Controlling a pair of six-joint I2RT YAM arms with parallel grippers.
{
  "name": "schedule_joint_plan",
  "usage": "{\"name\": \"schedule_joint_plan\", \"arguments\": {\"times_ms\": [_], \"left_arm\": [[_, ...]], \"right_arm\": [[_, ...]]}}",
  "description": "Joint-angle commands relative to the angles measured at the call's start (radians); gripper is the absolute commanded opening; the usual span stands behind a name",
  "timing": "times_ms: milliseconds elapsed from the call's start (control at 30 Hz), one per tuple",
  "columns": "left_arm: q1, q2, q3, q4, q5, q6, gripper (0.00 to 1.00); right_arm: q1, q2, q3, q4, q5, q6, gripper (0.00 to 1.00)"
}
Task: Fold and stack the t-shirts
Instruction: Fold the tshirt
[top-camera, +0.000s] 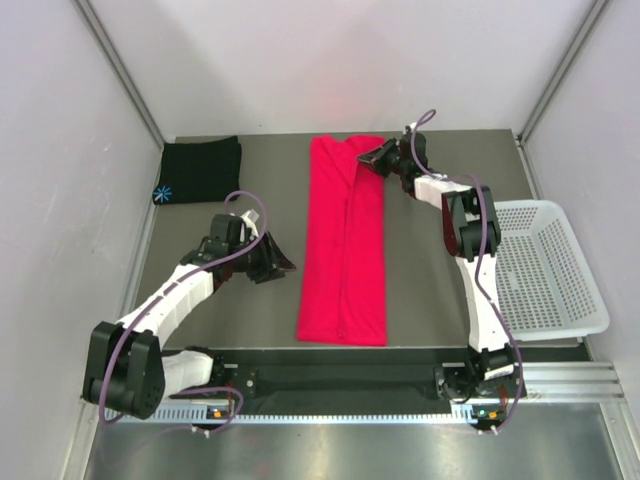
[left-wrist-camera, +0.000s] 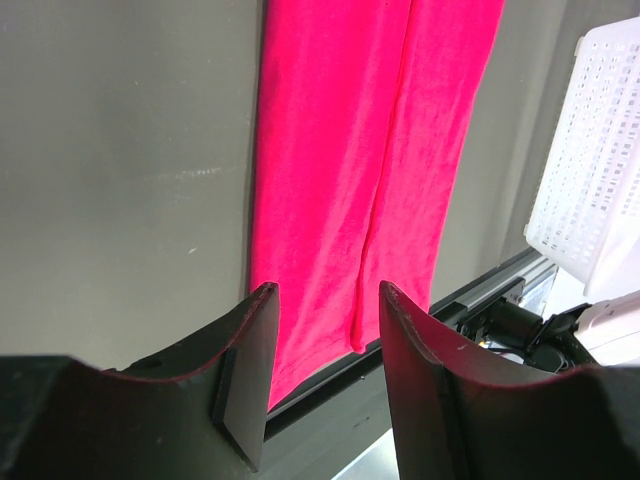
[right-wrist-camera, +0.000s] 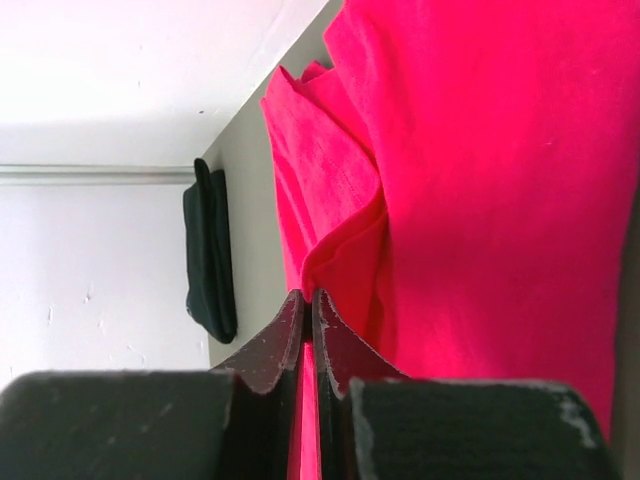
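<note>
A long, soft red-pink t-shirt (top-camera: 345, 250) is lying as a strip on the matte surface (top-camera: 260, 320). The perforated plastic basket (top-camera: 545, 270) is sitting at the right, and the black t-shirt (top-camera: 200, 172) is lying folded square at the far left. The right hand (top-camera: 372, 160) is pinching the red cloth's far corner, while the left hand (top-camera: 275, 262) is hovering spread.

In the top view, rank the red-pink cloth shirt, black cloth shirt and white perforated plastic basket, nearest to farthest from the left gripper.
1. Red-pink cloth shirt, mid-table, just right of the left gripper.
2. Black cloth shirt, far left corner.
3. White perforated plastic basket, right edge.

Long shirt (top-camera: 345, 250) at centre, folded shirt (top-camera: 200, 170) far left, basket (top-camera: 575, 325) right.
</note>
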Motion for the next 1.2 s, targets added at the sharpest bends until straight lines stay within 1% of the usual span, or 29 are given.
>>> {"name": "schedule_joint_plan", "arguments": {"times_ms": [0,400,667,1167], "left_arm": [[-0.001,0.008,0.033,0.035,0.015,-0.005,0.49],[-0.001,0.005,0.02,0.047,0.014,-0.019,0.49],[-0.001,-0.011,0.011,0.049,0.006,-0.028,0.49],[-0.001,-0.017,-0.001,0.049,-0.003,-0.038,0.49]], "right_arm": [[0.017,-0.021,0.023,0.033,-0.025,-0.027,0.0],[0.085,-0.058,-0.006,-0.007,-0.105,-0.121,0.0],[0.118,-0.046,0.002,-0.01,-0.122,-0.11,0.01],[0.18,0.019,0.074,-0.044,-0.116,-0.087,0.03]]}}
